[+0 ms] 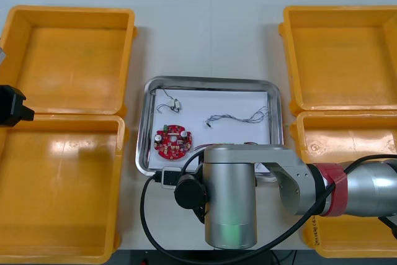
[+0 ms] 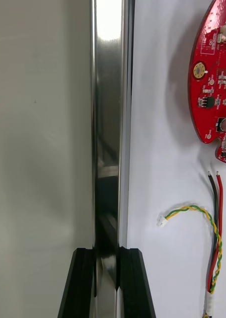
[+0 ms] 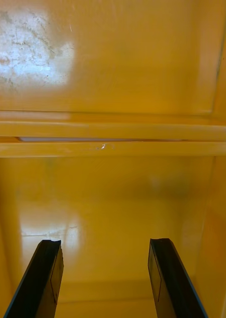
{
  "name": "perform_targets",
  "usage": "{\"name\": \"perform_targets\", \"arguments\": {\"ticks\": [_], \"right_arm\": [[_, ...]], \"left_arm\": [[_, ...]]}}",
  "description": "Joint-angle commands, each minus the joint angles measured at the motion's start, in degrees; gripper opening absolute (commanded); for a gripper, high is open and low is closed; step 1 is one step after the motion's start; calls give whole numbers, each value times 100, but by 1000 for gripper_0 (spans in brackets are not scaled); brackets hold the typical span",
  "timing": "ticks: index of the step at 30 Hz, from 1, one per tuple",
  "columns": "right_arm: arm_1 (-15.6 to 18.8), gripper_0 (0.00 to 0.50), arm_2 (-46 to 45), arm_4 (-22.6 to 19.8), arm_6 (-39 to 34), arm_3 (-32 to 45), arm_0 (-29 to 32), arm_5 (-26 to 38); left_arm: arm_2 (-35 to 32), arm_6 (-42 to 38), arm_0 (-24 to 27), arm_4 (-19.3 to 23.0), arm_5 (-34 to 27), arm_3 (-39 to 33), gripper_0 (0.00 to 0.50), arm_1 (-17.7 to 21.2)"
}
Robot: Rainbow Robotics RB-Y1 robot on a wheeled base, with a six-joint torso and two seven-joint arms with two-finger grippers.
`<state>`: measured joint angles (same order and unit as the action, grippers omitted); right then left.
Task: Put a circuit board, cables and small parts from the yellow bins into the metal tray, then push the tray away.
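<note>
Right gripper [image 2: 107, 254] clamped on the near rim of the metal tray [image 1: 211, 81], the polished edge pinched between its black fingers. The left gripper [image 3: 105, 246] hangs with fingers apart over the yellow bins [image 1: 68, 54] at the left side. The tray rests on the counter [image 1: 211, 29] between the bins and holds the circuit board [image 1: 173, 143], a pale twisted cable [image 1: 239, 117] and a red, black and yellow-green cable [image 2: 214, 233]. Likely hazards for the push: the narrow, slick rim may slide out of the pinch; any lift would tip the tray and set the loose contents sliding; a push off the tray's midline could swing it against a bin just beside it.
</note>
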<state>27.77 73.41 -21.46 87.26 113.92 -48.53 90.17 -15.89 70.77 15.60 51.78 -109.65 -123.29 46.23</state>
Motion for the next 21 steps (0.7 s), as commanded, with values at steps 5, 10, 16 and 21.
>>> {"name": "perform_targets", "arguments": {"ticks": [5, 10, 16, 21], "right_arm": [[106, 0, -37, 362, -60, 43, -254, -193], [150, 0, -107, 485, -42, -45, -306, -290], [159, 0, -266, 678, 28, -344, -394, -510], [168, 0, -406, 687, 63, -616, -430, -958]], "left_arm": [[-178, 394, -110, 34, -35, -160, 500, 263], [-178, 394, -110, 34, -35, -160, 500, 263], [-178, 394, -110, 34, -35, -160, 500, 263], [-178, 394, -110, 34, -35, -160, 500, 263]]}}
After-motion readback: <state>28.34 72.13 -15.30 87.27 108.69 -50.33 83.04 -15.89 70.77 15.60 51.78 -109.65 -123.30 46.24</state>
